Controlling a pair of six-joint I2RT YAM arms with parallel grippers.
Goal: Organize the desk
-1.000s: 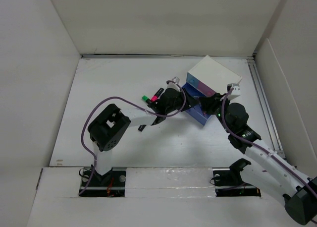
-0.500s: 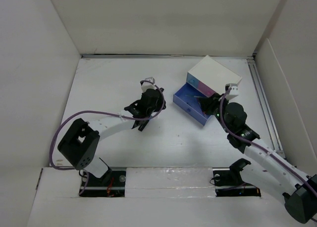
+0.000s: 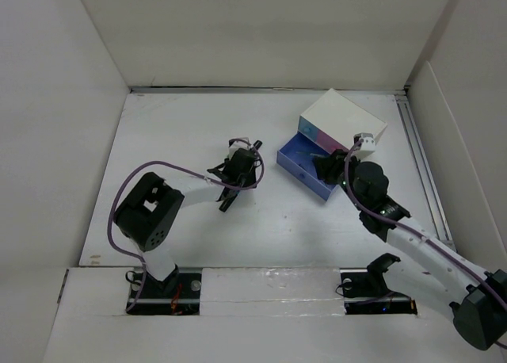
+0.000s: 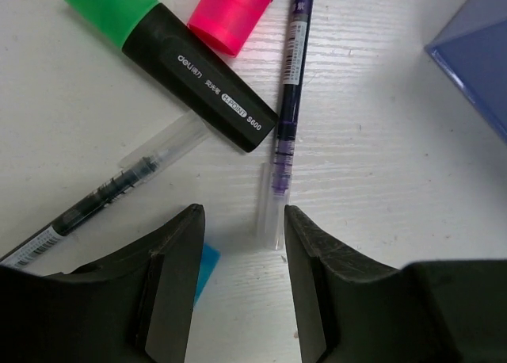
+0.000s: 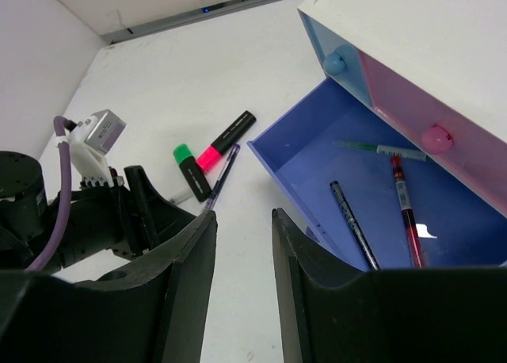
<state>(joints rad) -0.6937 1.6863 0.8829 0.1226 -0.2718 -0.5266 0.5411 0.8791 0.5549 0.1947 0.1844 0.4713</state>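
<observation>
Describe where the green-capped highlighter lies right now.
The green-capped highlighter lies flat on the desk, upper left in the left wrist view, beside the pink-capped highlighter and just beyond the open left gripper.

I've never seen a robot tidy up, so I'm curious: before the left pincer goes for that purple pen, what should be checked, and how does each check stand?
1. Left pincer open and empty: ok.
2. Purple pen lined up with it: ok, its clear end lies in the gap, close to one finger.
3. Pen free of neighbours: cannot tell, the green-capped highlighter ends very close to it, perhaps touching.
4. Blue drawer open with room: ok, three pens inside, bare floor left.
5. Right pincer clear of the drawer: cannot tell, it hangs open close by it.
</observation>
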